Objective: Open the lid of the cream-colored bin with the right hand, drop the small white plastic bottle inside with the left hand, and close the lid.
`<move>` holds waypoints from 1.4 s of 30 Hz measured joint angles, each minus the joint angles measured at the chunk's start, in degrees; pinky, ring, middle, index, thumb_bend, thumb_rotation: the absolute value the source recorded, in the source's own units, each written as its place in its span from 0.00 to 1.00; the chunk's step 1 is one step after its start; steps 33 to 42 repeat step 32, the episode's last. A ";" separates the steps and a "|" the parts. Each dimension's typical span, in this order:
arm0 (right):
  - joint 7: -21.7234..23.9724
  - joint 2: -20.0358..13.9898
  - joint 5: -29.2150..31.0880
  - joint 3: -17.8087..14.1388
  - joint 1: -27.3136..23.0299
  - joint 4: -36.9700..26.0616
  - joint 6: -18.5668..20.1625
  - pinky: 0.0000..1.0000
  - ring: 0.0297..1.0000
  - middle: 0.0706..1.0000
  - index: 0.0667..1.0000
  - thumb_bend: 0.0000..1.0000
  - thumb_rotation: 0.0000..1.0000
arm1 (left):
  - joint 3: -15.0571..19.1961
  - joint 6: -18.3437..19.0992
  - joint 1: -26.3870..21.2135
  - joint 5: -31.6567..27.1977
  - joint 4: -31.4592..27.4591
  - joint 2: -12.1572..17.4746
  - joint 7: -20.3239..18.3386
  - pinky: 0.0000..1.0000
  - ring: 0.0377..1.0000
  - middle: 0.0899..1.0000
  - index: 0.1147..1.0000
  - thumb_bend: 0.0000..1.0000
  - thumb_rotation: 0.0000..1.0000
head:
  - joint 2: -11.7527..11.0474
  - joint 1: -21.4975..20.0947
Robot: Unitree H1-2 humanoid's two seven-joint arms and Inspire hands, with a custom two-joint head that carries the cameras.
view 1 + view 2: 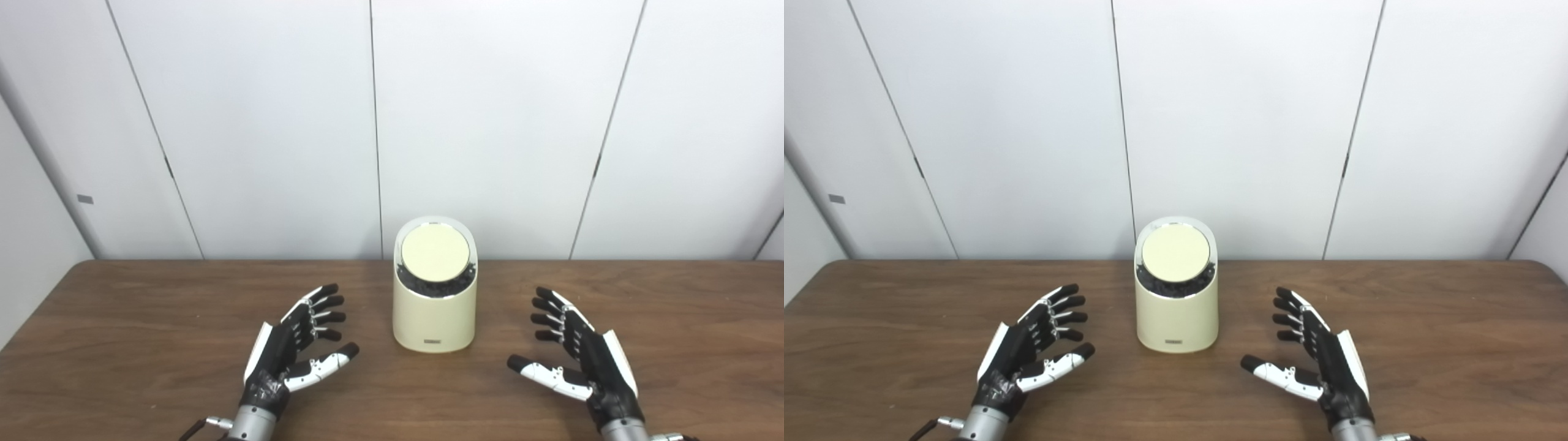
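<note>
The cream-colored bin (433, 318) stands upright near the middle of the wooden table (122, 306), toward its back edge. Its round lid (435, 252) lies tilted in the top opening, with a dark gap below its front rim. My left hand (297, 346) hovers to the bin's left, fingers spread, holding nothing. My right hand (572, 349) mirrors it on the bin's right, also open and apart from the bin. No small white bottle shows in either view.
White wall panels (275, 122) rise right behind the table's far edge. Bare wood stretches to both sides of the hands and in front of the bin.
</note>
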 measured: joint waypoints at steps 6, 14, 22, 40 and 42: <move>0.00 0.00 -0.19 0.05 0.02 -0.06 0.00 0.70 0.78 0.83 0.84 0.76 0.31 | -0.01 0.00 0.00 0.06 0.00 0.00 -0.01 0.62 0.73 0.80 0.83 0.69 0.08 | 0.00 0.00; 0.01 0.00 -0.50 0.25 0.05 -0.79 0.05 0.69 0.77 0.82 0.84 0.76 0.30 | -0.08 -0.17 -0.01 -0.29 0.21 -0.01 -0.19 0.61 0.72 0.77 0.80 0.68 0.05 | 0.00 -0.09; -0.01 0.00 -0.71 0.37 0.06 -0.82 0.05 0.69 0.77 0.82 0.84 0.75 0.28 | -0.18 -0.21 -0.01 -0.02 0.47 0.00 -0.15 0.59 0.71 0.77 0.79 0.69 0.07 | -0.09 -0.18; -0.14 0.03 -1.57 0.45 0.07 -0.84 0.16 0.66 0.76 0.82 0.83 0.75 0.28 | -0.24 -0.40 -0.01 -0.06 0.48 0.01 -0.20 0.59 0.71 0.76 0.79 0.68 0.05 | -0.09 -0.35; -0.14 0.03 -1.57 0.45 0.07 -0.84 0.16 0.66 0.76 0.82 0.83 0.75 0.28 | -0.24 -0.40 -0.01 -0.06 0.48 0.01 -0.20 0.59 0.71 0.76 0.79 0.68 0.05 | -0.09 -0.35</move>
